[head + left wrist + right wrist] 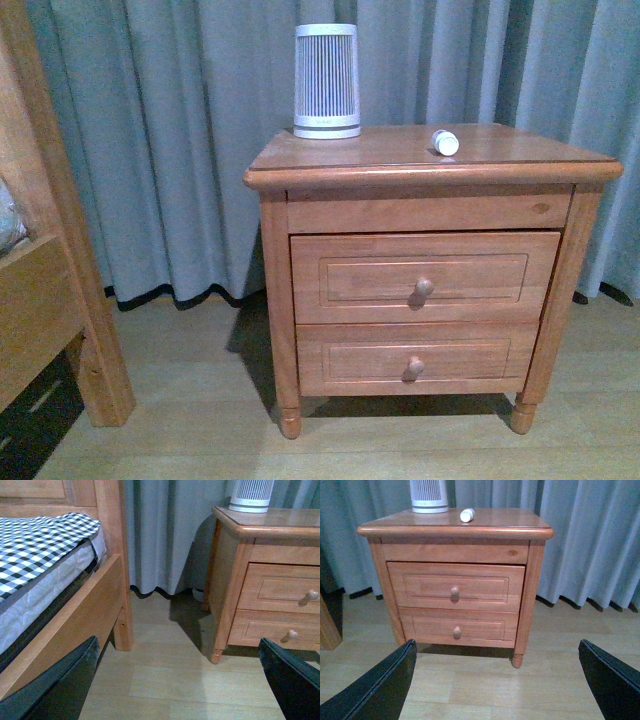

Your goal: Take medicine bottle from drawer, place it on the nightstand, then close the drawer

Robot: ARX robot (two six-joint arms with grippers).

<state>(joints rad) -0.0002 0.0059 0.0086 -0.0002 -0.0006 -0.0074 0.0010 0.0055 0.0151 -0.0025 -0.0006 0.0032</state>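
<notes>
Bed (45, 545) appears mostly in the left wrist view. Medicine bottle (445, 142) lies on the nightstand (420, 165) top, upper right of centre, far from both spread-apart grippers; drawer (424, 277) looks shut.

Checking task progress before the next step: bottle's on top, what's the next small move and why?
Probably none beyond a retreat. The medicine bottle lies on its side on the nightstand, and the drawer looks pushed in. Both grippers are open, well back. If the front still stands slightly proud, one nudge from the right gripper.
</notes>
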